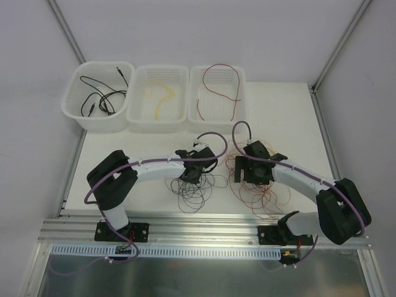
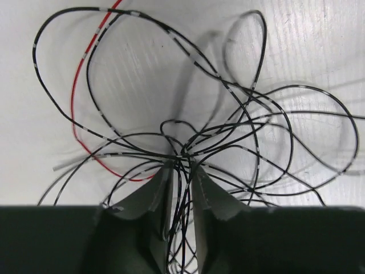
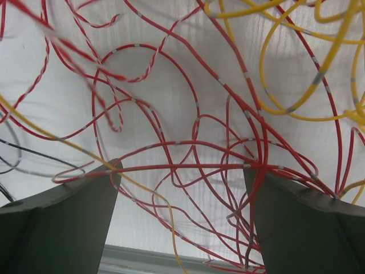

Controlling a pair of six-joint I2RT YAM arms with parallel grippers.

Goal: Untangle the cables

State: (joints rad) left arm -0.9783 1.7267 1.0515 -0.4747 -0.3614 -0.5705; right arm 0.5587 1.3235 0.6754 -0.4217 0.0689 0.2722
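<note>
Top view: two loose heaps of cables lie on the white counter (image 1: 124,161), just ahead of the arm bases. The black heap (image 1: 197,189) is at lower centre of frame, under the left pincer (image 2: 182,166). The red-yellow heap (image 1: 260,195) is to its right, under the right pincer (image 3: 182,168). The heaps lie near each other; I cannot tell from above whether strands cross between them. Left wrist view: the left pincer's fingers are nearly together, closed on a few black strands (image 2: 181,155) that run down through the narrow gap. The remaining black loops fan out over the counter toward the top of frame, and one red strand (image 2: 73,103) curves among them at upper left. Right wrist view: the right pincer is wide open, fingers at lower left and lower right of frame, gripping nothing. Red loops (image 3: 137,45) cover the counter between and beyond the fingers, and one red line (image 3: 171,167) spans from fingertip to fingertip. Yellow strands (image 3: 328,54) sit at upper right, and another yellow one crosses diagonally from the left edge to bottom centre. Two dark strands (image 3: 28,153) show at the left edge. Top view, upper frame: three white baskets stand in a row at the far side of the counter. The left basket (image 1: 96,122) holds black cable (image 1: 102,96), the middle basket (image 1: 156,125) holds yellow cable (image 1: 162,96), and the right basket (image 1: 213,124) holds red cable (image 1: 219,93). Both arms bend inward, wrists near frame centre.
</note>
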